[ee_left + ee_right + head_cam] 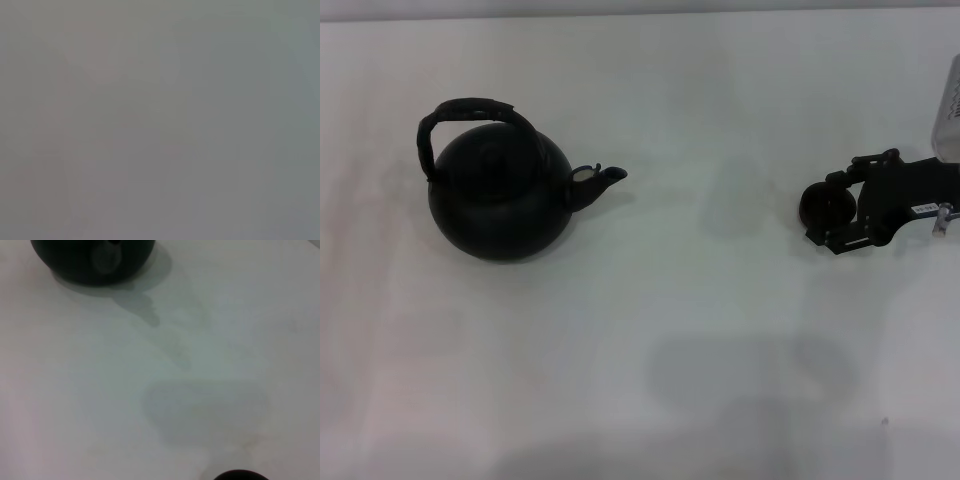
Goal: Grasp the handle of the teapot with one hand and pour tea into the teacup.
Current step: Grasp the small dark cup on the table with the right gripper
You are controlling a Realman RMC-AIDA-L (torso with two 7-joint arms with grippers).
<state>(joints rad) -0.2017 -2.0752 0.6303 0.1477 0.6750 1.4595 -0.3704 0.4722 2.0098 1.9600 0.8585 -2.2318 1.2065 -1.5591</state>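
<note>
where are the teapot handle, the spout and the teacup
handle [470,108], head view, top of the arched bail
spout [600,180], head view, middle of the short spout facing the robot's right
teacup [825,205], head view, its dark round side at the right end effector [840,212]

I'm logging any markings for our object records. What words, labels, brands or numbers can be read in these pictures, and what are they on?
No text can be read anywhere.
A small pale label on the right gripper, at about: too small and blurred to read.
The teapot, its handle and the teacup: no marking visible.
The table: no marking visible.
The left wrist view shows only a plain grey surface.
</note>
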